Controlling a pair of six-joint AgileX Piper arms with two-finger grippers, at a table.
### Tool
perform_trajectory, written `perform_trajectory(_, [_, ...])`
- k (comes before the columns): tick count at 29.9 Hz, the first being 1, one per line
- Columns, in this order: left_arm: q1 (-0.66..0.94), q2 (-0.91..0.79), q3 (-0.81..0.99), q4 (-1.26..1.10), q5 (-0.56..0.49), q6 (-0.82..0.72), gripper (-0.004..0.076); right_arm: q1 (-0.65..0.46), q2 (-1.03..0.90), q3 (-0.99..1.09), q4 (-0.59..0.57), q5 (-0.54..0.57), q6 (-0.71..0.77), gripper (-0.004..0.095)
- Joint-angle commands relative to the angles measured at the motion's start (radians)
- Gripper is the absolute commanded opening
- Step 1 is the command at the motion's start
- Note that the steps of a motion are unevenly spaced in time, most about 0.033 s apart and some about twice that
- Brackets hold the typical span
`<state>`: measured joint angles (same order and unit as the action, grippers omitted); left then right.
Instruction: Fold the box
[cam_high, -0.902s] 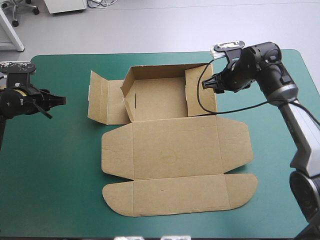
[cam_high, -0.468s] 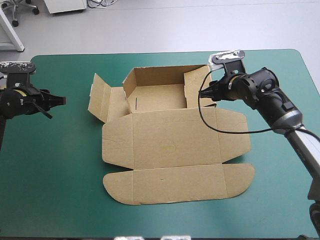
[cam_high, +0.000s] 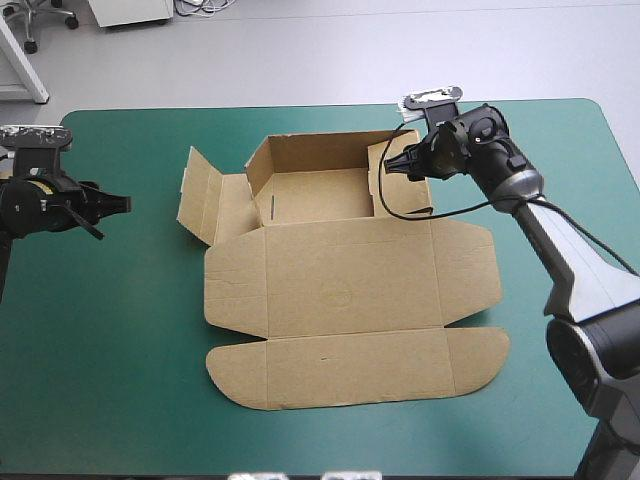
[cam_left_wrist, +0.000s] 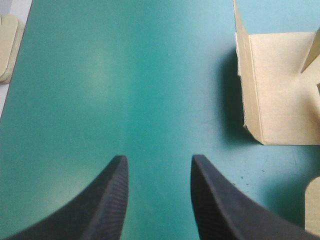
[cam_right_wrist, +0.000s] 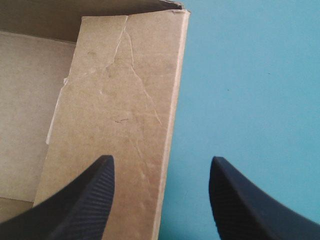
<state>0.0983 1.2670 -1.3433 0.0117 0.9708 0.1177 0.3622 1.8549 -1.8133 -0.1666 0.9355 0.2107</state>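
Nearest us, the box (cam_high: 340, 300) lies about the middle of the table (cam_high: 110, 380), which has a teal-green cover. Its rounded front flap (cam_high: 350, 378) and lid (cam_high: 340, 285) are flat, much as they were earlier.

At the table's left edge, the left gripper (cam_high: 125, 203) hangs over bare cover with its black fingers (cam_left_wrist: 112, 195) apart. It is well apart from the box and has not moved. In its wrist view, some spare board (cam_left_wrist: 7, 45) shows past a table edge.

Farther back, the tray (cam_high: 315, 190) stands open with its walls up. Its left side flap (cam_high: 200, 195) was tilted up off the cover in the earliest picture and still is now, as it was just before.

The right gripper (cam_high: 392, 167) has shifted left and farther back since then and now sits at the tray's right wall (cam_right_wrist: 120, 115). Its fingers are spread wide and grip nothing. One finger is over the wall and the other over the cover outside, so the wall's outer edge runs between them.
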Motion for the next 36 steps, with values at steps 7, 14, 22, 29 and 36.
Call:
perform_trajectory(7, [-0.001, -0.023, -0.028, 0.009, -0.044, -0.004, 0.0293, -0.07, 0.107, -0.166, 0.116, 0.027, -0.072, 0.0612])
perform_trajectory(14, [-0.001, -0.023, -0.028, 0.005, -0.044, -0.004, 0.0293, -0.087, 0.191, -0.185, 0.234, 0.048, -0.123, 0.061])
perform_trajectory(22, [-0.001, -0.023, -0.028, 0.005, -0.035, -0.004, 0.0293, -0.087, 0.25, -0.185, 0.29, 0.132, -0.153, 0.0445])
perform_trajectory(29, [-0.001, -0.023, -0.028, 0.005, -0.038, -0.004, 0.0293, -0.087, 0.222, -0.189, 0.273, 0.14, -0.169, -0.0015])
perform_trajectory(36, [-0.001, -0.023, -0.028, 0.005, -0.048, -0.004, 0.0293, -0.088, 0.158, -0.277, 0.275, 0.194, -0.169, -0.0019])
